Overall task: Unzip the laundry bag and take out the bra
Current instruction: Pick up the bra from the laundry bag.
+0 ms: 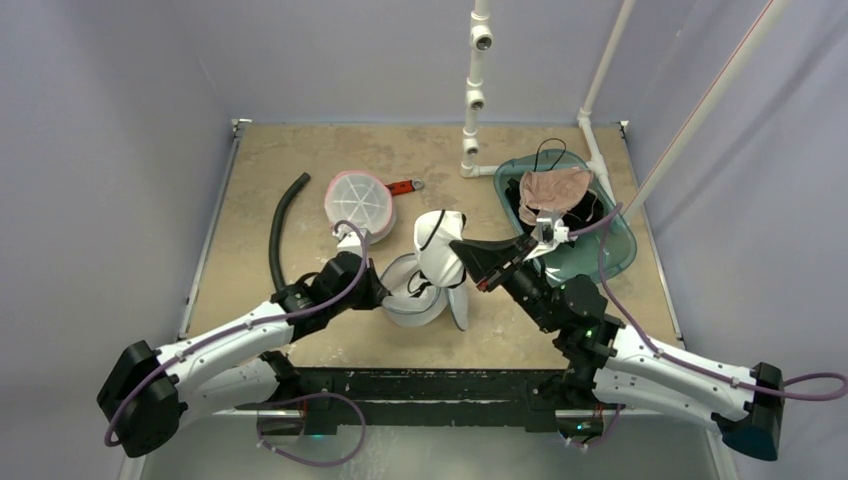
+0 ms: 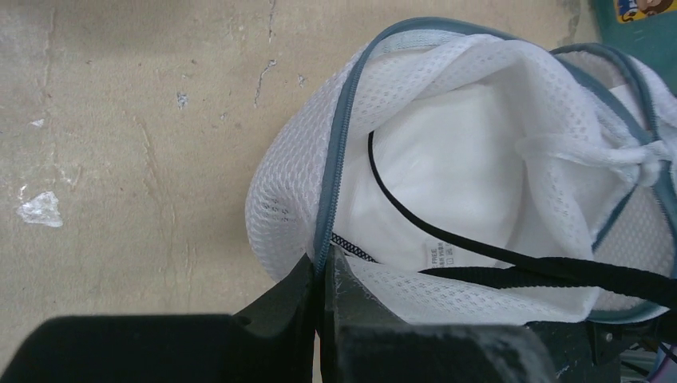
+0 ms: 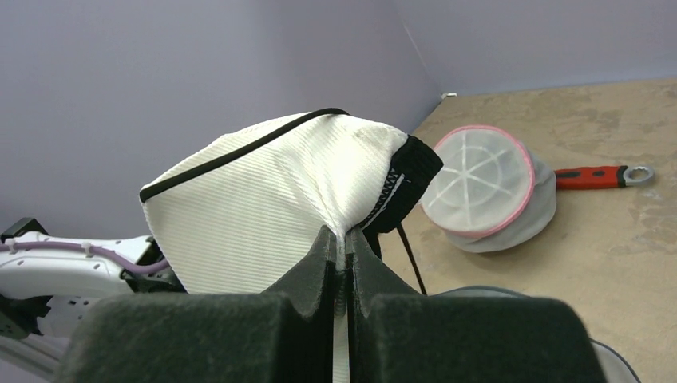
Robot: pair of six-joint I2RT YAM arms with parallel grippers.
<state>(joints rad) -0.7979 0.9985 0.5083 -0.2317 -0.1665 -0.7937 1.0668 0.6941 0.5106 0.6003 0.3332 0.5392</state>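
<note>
The white mesh laundry bag [image 1: 405, 300] with grey zip trim lies open near the table's front middle. My left gripper [image 2: 326, 267] is shut on its grey zip edge [image 2: 339, 152], at the bag's left side [image 1: 383, 290]. My right gripper [image 3: 343, 239] is shut on the white bra [image 3: 263, 199], which has black trim and straps. In the top view the bra [image 1: 440, 240] is raised above the bag's mouth, with the right gripper [image 1: 468, 258] at its right. Part of the bra [image 2: 447, 183] and a black strap [image 2: 551, 275] still sit inside the bag.
A second round mesh bag [image 1: 358, 200] with a pink rim and a red wrench [image 1: 403, 187] lie behind the bag. A black hose [image 1: 283, 225] curves at the left. A teal bin [image 1: 590, 255] holding garments [image 1: 553, 188] stands at the right, beside white pipes [image 1: 474, 100].
</note>
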